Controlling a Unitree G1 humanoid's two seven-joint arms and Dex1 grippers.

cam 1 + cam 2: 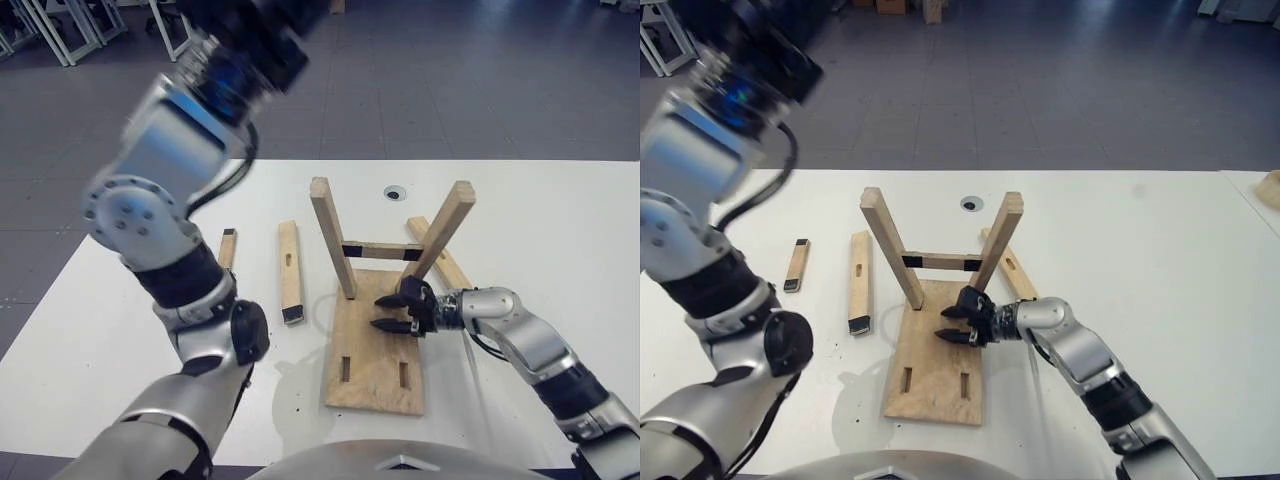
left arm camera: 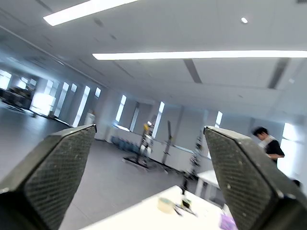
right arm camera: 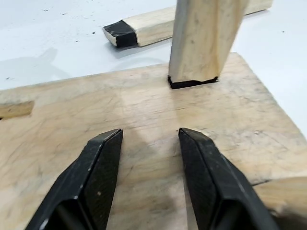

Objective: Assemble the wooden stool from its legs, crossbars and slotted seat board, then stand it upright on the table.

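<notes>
Pale slotted wooden seat board (image 1: 372, 388): laid flat on white table (image 1: 560, 230), 2 pale square wooden legs (image 1: 333, 238) seated in its far slots; 2 near slots unfilled.
Right gripper (image 1: 381, 312): parted, empty, held over the board.
Left gripper (image 2: 148, 132): raised, spread wide, empty.
Next, as judged: loose black-tipped wooden leg (image 1: 290, 270) to be fetched and squared to a slot.

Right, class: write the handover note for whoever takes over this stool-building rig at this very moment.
Left gripper: open, empty, raised high, away from the parts.
Right gripper: open, empty, low over the seat board, near the standing legs' feet.
Done: board lies flat; two legs stand in its far slots, joined by a crossbar.
Left: loose leg and short crossbar lie left of the board, another leg by its far right corner; fill the near slots, then stand the stool upright.
</notes>
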